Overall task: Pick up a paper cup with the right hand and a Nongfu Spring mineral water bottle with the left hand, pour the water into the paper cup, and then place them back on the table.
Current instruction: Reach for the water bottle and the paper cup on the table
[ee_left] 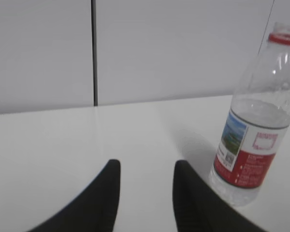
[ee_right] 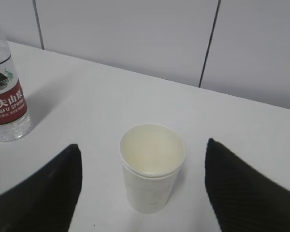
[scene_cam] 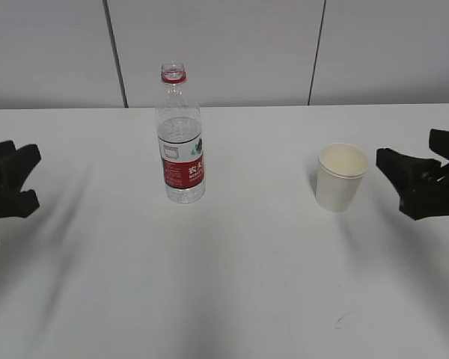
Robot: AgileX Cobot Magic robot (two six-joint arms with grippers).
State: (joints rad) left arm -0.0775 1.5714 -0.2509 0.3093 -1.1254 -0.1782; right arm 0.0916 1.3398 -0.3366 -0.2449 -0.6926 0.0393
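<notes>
The Nongfu Spring mineral water bottle (scene_cam: 182, 138) stands upright on the white table (scene_cam: 232, 284), uncapped, with a red neck ring and red-and-white label. It also shows in the left wrist view (ee_left: 258, 121) and the right wrist view (ee_right: 4, 92). The paper cup (scene_cam: 341, 176) stands upright and empty to its right, and also in the right wrist view (ee_right: 152, 166). My left gripper (scene_cam: 26, 178) is open and empty at the far left, well short of the bottle. My right gripper (scene_cam: 393, 173) is open, its fingers either side of the cup's line (ee_right: 143, 154), just short of it.
A grey panelled wall (scene_cam: 224, 52) runs behind the table's far edge. Nothing else stands on the table between the bottle and the cup.
</notes>
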